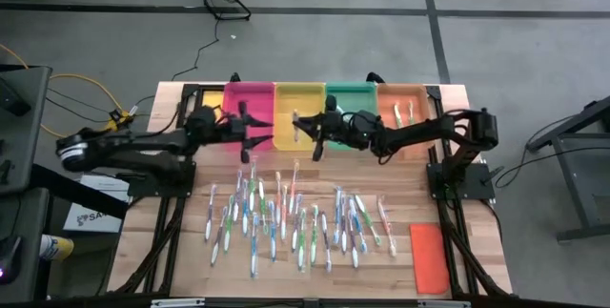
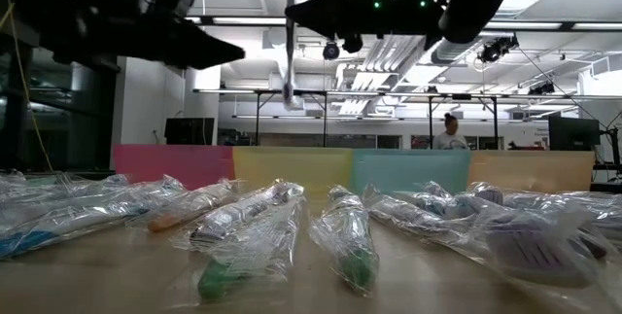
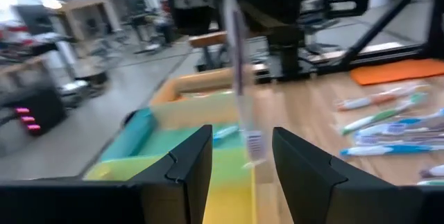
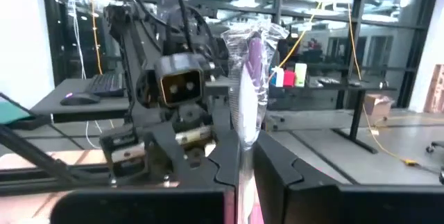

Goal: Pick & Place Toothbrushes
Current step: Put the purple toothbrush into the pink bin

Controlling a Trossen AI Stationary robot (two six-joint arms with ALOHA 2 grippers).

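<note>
Landmark: the yellow tray (image 1: 298,115) in the row of coloured trays along the table's far edge.
Held brush: one wrapped toothbrush (image 2: 291,47) hangs upright over the yellow tray, its long axis near vertical.
Right gripper (image 1: 310,129): fingers pressed together, pinching that toothbrush by one end, high over the yellow tray.
Left gripper (image 1: 257,133): fingers spread, holding nothing, on the pink-tray side of the yellow tray and facing the held brush.
Key relation: the brush stands straight ahead of the left gripper, in line with the gap between its fingers (image 3: 191,172), and apart from them.
Nearer arm: the right, which already has it.
Other brushes: the loose toothbrushes (image 1: 286,217) lie well short of the yellow tray on the wood.
</note>
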